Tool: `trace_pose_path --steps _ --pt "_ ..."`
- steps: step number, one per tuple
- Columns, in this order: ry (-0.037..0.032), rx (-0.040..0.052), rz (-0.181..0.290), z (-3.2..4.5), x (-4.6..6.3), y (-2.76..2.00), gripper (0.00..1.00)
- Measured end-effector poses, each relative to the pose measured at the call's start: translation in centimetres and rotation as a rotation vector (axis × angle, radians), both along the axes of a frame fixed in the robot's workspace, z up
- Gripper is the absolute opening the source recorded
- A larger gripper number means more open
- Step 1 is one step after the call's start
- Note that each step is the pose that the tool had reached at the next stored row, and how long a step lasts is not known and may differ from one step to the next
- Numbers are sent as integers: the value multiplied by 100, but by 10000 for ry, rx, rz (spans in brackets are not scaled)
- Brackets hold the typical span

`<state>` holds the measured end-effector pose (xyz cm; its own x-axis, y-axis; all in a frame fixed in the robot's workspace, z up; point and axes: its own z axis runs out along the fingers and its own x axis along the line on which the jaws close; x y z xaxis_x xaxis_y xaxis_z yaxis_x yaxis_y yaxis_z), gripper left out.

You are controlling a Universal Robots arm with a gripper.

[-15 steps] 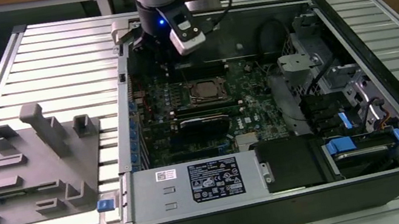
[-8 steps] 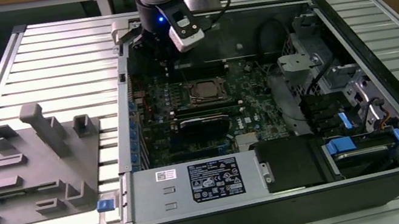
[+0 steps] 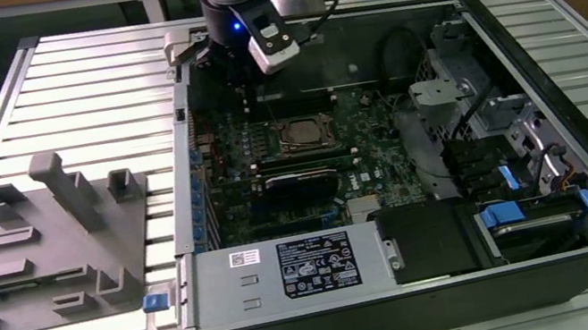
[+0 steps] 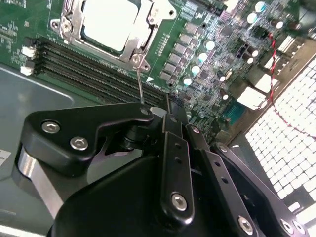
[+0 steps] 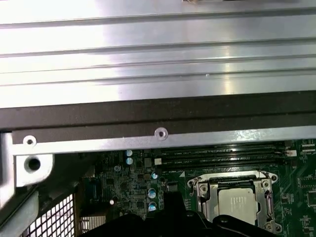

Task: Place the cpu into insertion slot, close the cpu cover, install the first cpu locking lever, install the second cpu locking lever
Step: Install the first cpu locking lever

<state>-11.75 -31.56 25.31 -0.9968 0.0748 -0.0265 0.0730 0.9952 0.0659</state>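
The cpu [image 3: 301, 134] lies flat in the insertion slot [image 3: 278, 139] on the green board inside the open computer case. Its bright metal top shows in both wrist views [image 4: 106, 19] [image 5: 238, 203]. The cpu cover [image 4: 146, 28] [image 5: 207, 196] lies down around it as a silvery frame. A thin wire locking lever [image 4: 140, 81] rises from the socket corner up to the fingertips of my gripper [image 4: 166, 104]. The gripper [image 3: 243, 79] hangs just behind the socket, near the case's back wall, and looks shut. It does not clamp the lever.
Long black memory slots [image 4: 89, 69] run beside the socket. A grey fixture tray [image 3: 42, 246] sits on the slatted table at the exterior view's left. The power supply [image 3: 288, 270] and drive bays [image 3: 519, 207] fill the case's near side. The case rim [image 5: 158, 133] is close to the gripper.
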Motion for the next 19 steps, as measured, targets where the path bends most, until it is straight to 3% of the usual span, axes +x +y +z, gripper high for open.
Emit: trace_pose_path --steps 6,11,19 --pt "1 122 1 -7 0 34 11" --pt "1 132 1 -11 20 51 11" --pt "0 132 0 -14 148 53 11"
